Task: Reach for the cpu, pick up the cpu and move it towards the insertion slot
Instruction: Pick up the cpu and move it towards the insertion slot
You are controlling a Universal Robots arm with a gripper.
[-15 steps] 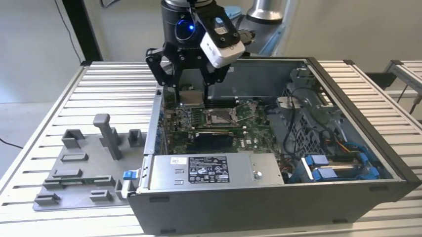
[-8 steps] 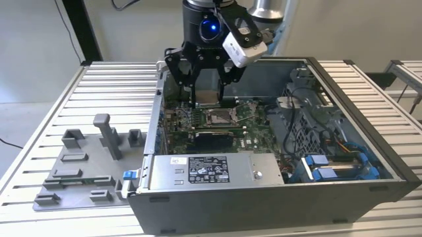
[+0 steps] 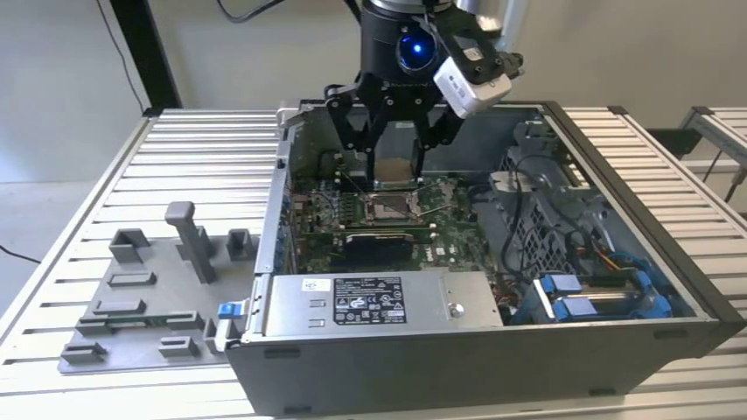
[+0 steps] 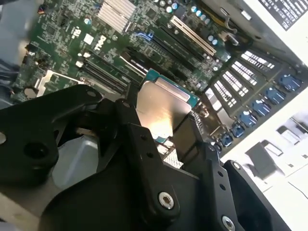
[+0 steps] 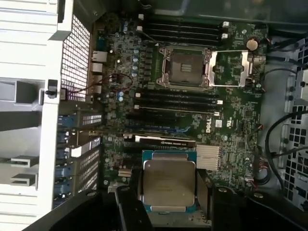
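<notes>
Item: cpu [image 5: 168,185], silvery top face, teal-edged; pinched flat between the black fingers of the gripper [image 3: 394,175], which are pressed against its opposite edges. Location: carried in the air inside the open computer case [image 3: 653,219], above the green motherboard [image 5: 231,120]; in the exterior view it hangs just above and behind the insertion slot [image 3: 387,208], not touching it. Item: insertion slot [image 5: 185,67], square silver frame, dark centre, retention plate swung open beside it; in the first wrist view the cpu lies well apart from the slot, across the memory and card slots. Item: grey tray blocks [image 3: 152,297], on the slatted table [image 3: 70,227] outside the case. Handling note, as judgement: the carry is under way; it would go best with the chip kept level, edges squared to the frame, and the open plate avoided.
</notes>
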